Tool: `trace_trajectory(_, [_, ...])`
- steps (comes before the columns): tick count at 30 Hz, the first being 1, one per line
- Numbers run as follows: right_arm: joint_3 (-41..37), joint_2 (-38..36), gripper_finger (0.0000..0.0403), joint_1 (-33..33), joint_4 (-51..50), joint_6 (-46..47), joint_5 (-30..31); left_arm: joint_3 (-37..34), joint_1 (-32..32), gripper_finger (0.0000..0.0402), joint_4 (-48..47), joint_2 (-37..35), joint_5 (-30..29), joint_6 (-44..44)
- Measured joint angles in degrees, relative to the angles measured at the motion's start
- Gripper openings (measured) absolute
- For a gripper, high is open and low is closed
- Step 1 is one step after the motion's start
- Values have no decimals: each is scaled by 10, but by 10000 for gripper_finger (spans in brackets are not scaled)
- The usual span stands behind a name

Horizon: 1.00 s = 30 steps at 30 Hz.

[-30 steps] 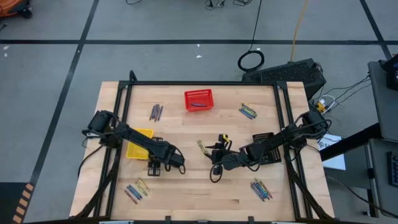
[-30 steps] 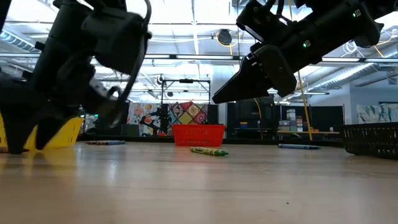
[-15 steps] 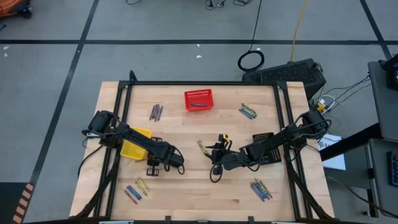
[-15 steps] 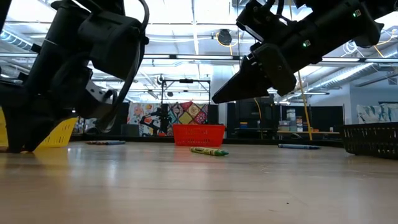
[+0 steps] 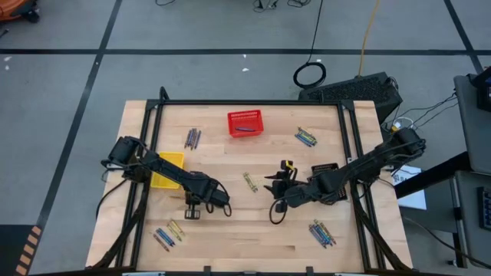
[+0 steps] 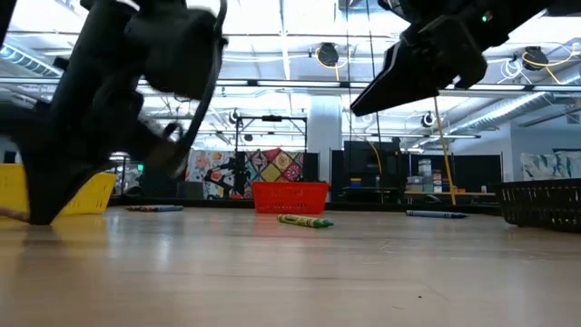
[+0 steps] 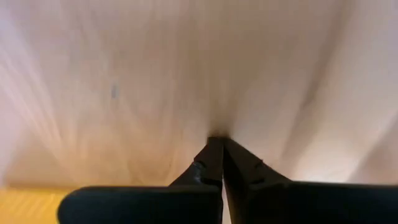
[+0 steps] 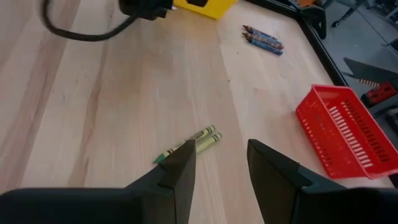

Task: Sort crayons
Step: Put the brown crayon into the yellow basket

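While I watch from above, my left gripper [image 5: 192,213] sits low on the bench [image 5: 230,238] near its left side, just beside the yellow basket [image 5: 166,170]; its wrist camera shows the two fingers [image 7: 210,163] pressed together with their tips on the bare wood, pinching nothing. The crayons lie scattered in small groups: one bunch [image 5: 167,234] toward the bench's front left corner, another [image 5: 192,138] near the back edge left of the red basket [image 5: 245,123], a green pair [image 5: 250,182] at mid-bench, one bunch [image 5: 306,138] toward the back right, and one [image 5: 321,233] toward the front right. My right gripper [image 5: 278,186] hovers above the wood just right of the green pair, fingers [image 8: 180,171] spread and empty, by the black basket [image 5: 325,170].
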Motion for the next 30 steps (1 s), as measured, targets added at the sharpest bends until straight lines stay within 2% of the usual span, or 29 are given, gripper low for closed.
trace_trajectory(5, [0, -15, 130, 1, -21, -1, 0, 48, -10, 0, 2, -12, -2, -6])
trace_trajectory(10, [0, -15, 130, 1, -50, 10, 0, 87, -17, 0, 7, -49, -50, -30])
trace_trajectory(15, [-3, -12, 130, 1, -82, 60, 0, 89, -15, 0, 27, -113, -101, -68])
trace_trajectory(19, [-33, -2, 130, 1, -42, 74, 0, 88, -14, 0, 26, -160, -152, -94])
trace_trajectory(23, [-62, 7, 130, 1, 10, 81, 0, 88, -5, 0, 27, -196, -178, -97])
trace_trajectory(30, [-81, 6, 130, 1, 52, 89, -1, 88, 19, 0, 27, -214, -183, -94])
